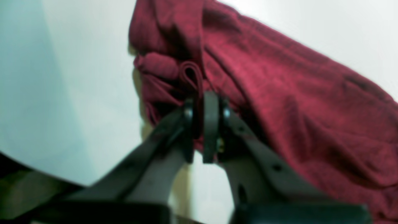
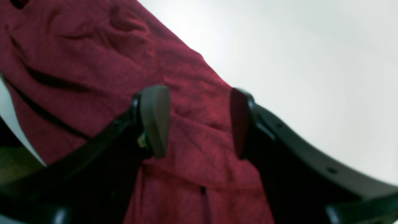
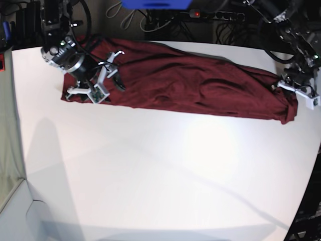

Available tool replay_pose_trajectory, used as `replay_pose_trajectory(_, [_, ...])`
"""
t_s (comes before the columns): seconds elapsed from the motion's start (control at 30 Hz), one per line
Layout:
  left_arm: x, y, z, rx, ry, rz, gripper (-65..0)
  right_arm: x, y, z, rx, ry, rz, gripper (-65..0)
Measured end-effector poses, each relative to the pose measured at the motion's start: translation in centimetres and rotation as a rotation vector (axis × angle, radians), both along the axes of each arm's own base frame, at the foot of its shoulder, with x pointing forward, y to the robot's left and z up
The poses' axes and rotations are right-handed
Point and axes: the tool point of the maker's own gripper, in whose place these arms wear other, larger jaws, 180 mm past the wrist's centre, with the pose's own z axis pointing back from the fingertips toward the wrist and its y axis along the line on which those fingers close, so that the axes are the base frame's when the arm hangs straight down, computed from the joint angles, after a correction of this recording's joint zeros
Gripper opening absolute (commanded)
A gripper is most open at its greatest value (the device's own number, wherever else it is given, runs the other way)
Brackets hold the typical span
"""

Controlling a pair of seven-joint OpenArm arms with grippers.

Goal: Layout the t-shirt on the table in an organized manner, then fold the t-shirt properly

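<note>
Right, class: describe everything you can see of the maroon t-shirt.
The t-shirt is plain dark red knit, thin and wrinkled. It lies stretched in a long band across the far side of the white table. The left gripper is shut on a bunched fold at one end; the right gripper hangs open over the other end.

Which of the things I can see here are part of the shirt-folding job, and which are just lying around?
Part of the job:
t-shirt
table
left gripper, shut on the shirt's end
right gripper, open over the shirt

Just lying about:
cables behind the table
power strip
blue thing at the back
</note>
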Motion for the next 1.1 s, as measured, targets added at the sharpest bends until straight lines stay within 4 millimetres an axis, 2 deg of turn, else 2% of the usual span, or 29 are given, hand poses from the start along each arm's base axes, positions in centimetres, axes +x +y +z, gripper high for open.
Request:
replay_pose_trajectory(0.17, [-0.5, 3.5, 1.7, 0.015, -0.056, 0.129, -65.0, 0.0, 0.0, 0.0, -0.001, 0.000, 0.000, -33.4])
replay_pose_trajectory(0.33, [-0.8, 4.5, 2.1, 0.027, -0.054, 0.139, -64.9, 0.0, 0.0, 0.0, 0.000, 0.000, 0.000, -33.4])
replay_pose_trajectory(0.43, [0.0, 5.1, 2.9, 0.041, -0.079, 0.146, -64.9, 0.0, 0.0, 0.0, 0.000, -0.001, 0.000, -33.4])
replay_pose_trajectory(0.5, [0.5, 5.2, 2.4, 0.015, -0.083, 0.149, -64.4, 0.0, 0.0, 0.0, 0.000, 0.000, 0.000, -33.4])
replay_pose_trajectory(0.57, [0.6, 5.0, 1.3, -0.015, -0.064, 0.144, -61.2, 0.0, 0.0, 0.0, -0.001, 0.001, 0.000, -33.4])
replay_pose_trajectory(0.67, [-0.3, 5.1, -0.9, -0.060, -0.006, 0.159, -53.9, -0.3, 0.0, -0.2, 0.003, 0.004, 0.000, -33.4])
replay_pose_trajectory(0.77, [-0.4, 4.9, -2.3, -0.101, 0.025, 0.162, -46.3, -0.6, 0.0, -0.4, 0.002, 0.014, -0.001, -33.4])
replay_pose_trajectory(0.87, [0.0, 5.2, -2.4, -0.114, 0.016, 0.163, -41.3, -0.5, 0.0, -0.4, 0.001, 0.014, 0.000, -33.4])
replay_pose_trajectory(1.0, [0.5, 6.6, -1.3, -0.065, -0.041, 0.179, -41.1, -0.8, 0.0, -0.6, 0.002, 0.021, -0.001, -33.4])
replay_pose_trajectory(1.1, [0.9, 6.9, -0.8, -0.049, -0.077, 0.184, -41.1, -0.9, 0.0, -0.6, 0.002, 0.022, -0.001, -33.4])
